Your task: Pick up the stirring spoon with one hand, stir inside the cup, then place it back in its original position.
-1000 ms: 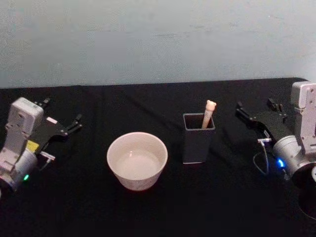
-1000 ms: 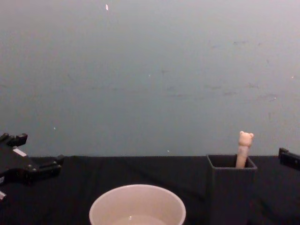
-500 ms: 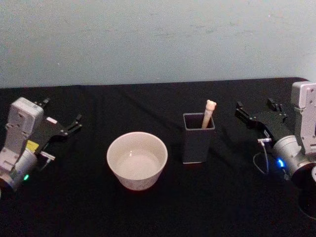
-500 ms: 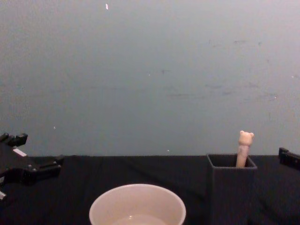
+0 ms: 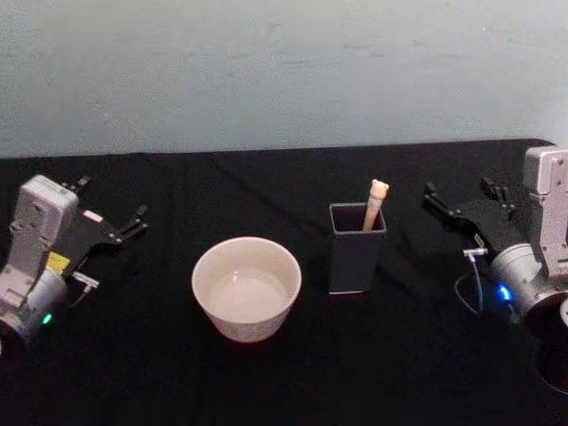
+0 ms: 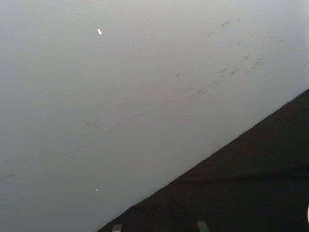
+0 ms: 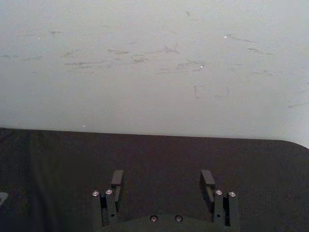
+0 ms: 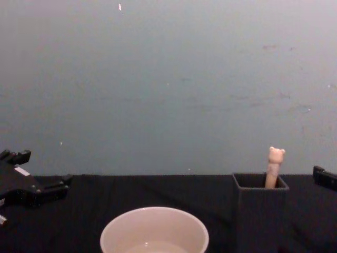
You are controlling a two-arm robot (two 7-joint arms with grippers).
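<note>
The stirring spoon (image 5: 376,202) stands upright in a dark grey square holder (image 5: 357,257); its cream handle with the bear head (image 8: 275,164) sticks out above the rim and its bowl is hidden inside. The cream-white cup (image 5: 247,286) sits left of the holder, near the table's middle, and its rim (image 8: 154,212) shows low in the chest view. My left gripper (image 5: 114,201) rests open at the far left, well away from the cup. My right gripper (image 5: 459,189) hovers open to the right of the holder, with its two fingers (image 7: 117,179) spread and nothing between them.
A black cloth covers the table (image 5: 284,382), and a pale grey-blue wall (image 8: 168,79) stands behind its far edge. Free room lies in front of the cup and holder and between them and both arms.
</note>
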